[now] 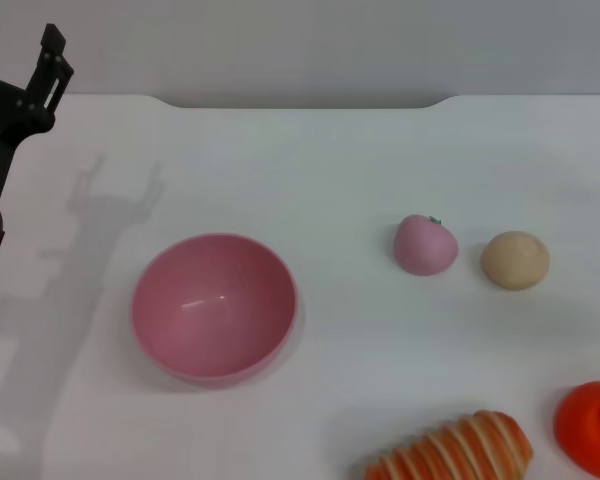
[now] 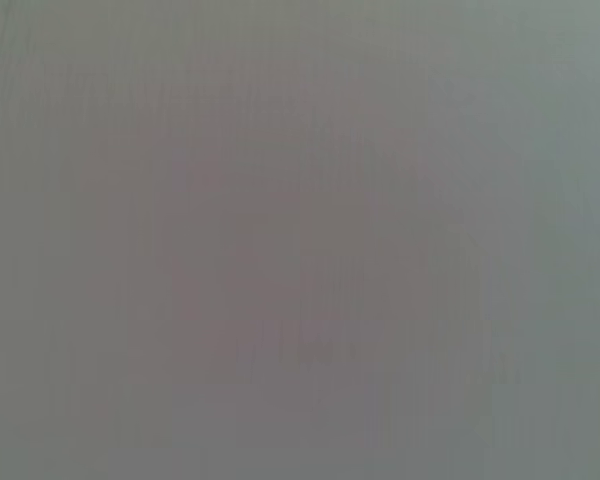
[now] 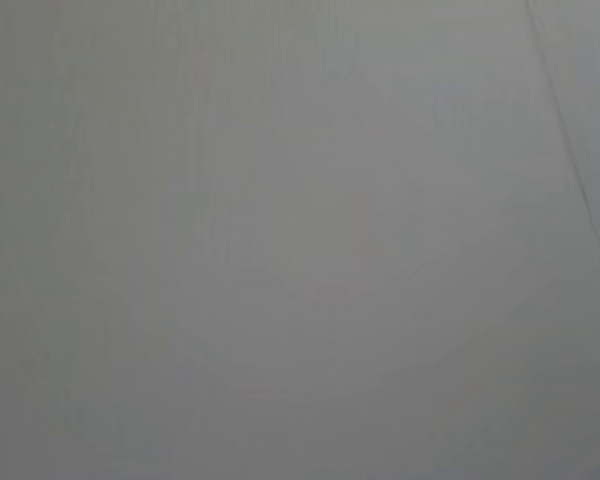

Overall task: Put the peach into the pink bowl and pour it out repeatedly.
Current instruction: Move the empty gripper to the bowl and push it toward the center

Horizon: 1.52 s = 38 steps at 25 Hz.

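The pink bowl [image 1: 214,307] stands upright and empty on the white table, left of centre in the head view. The peach [image 1: 425,244], small, pink, with a tiny green stem mark, lies on the table to the bowl's right, well apart from it. My left gripper [image 1: 16,52] is raised at the far left edge, behind and left of the bowl, open and holding nothing. My right gripper is out of view. Both wrist views show only a plain grey surface.
A tan-beige ball [image 1: 514,260] lies just right of the peach. A striped orange and cream bread-like toy [image 1: 458,450] and an orange-red object [image 1: 592,425] lie at the front right. The table's far edge [image 1: 310,100] runs along the back.
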Available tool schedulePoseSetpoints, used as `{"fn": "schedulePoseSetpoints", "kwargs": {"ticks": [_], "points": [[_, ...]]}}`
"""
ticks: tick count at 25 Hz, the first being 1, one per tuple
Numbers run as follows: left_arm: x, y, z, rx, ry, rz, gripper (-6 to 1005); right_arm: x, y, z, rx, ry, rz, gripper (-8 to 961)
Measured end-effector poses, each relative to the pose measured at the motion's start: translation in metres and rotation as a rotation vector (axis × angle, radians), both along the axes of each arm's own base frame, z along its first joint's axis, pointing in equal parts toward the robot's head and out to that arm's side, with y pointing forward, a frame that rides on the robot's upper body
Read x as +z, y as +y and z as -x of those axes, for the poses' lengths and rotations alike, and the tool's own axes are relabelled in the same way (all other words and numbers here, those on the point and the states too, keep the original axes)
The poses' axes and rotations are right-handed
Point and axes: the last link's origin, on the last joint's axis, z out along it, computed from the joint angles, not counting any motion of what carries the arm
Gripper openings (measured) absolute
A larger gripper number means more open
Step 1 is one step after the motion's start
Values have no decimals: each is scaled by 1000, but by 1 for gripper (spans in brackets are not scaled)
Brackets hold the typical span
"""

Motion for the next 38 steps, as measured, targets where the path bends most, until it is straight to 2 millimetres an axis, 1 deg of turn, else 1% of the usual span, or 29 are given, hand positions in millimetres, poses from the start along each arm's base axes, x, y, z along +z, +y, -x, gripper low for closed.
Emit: {"fn": "schedulePoseSetpoints", "kwargs": {"ticks": [14,17,19,20,21,23,25,27,28,29,30,32,33,35,37,38], "points": [[2,2,0,6,-13,-10,803,-2,3,-1,-12,11,17,487],[8,5,-1,3,-89,-9,803,-2,4,-2,-17,15,23,487],[16,10,-1,-11,-200,27,803,-2,4,-2,-18,16,23,487],[16,10,-1,-11,-200,27,803,-2,4,-2,-19,16,22,487],[29,20,0,-31,-317,91,802,-2,4,-2,-19,17,23,487],[39,28,-2,-64,-388,166,802,-2,5,-2,-17,16,25,487],[50,38,-8,-120,-462,289,802,-2,5,-2,-18,16,27,487],[62,48,-19,-179,-512,443,802,-3,6,-2,-20,17,29,487],[67,52,-26,-211,-511,524,801,-3,7,-1,-21,19,33,487],[72,55,-31,-229,-507,569,801,-3,7,-1,-21,19,33,487],[76,57,-42,-269,-476,671,801,-4,8,-1,-21,19,36,487],[86,60,-61,-323,-397,820,801,-4,9,-1,-23,20,41,487],[85,59,-73,-329,-314,952,800,-4,11,0,-22,19,44,487],[85,59,-84,-298,-219,1079,797,-3,12,1,-20,19,44,487],[82,58,-93,-207,-98,1201,795,-3,13,2,-17,18,44,487],[74,59,-96,-48,48,1286,794,-2,13,2,-15,18,43,487]]}}
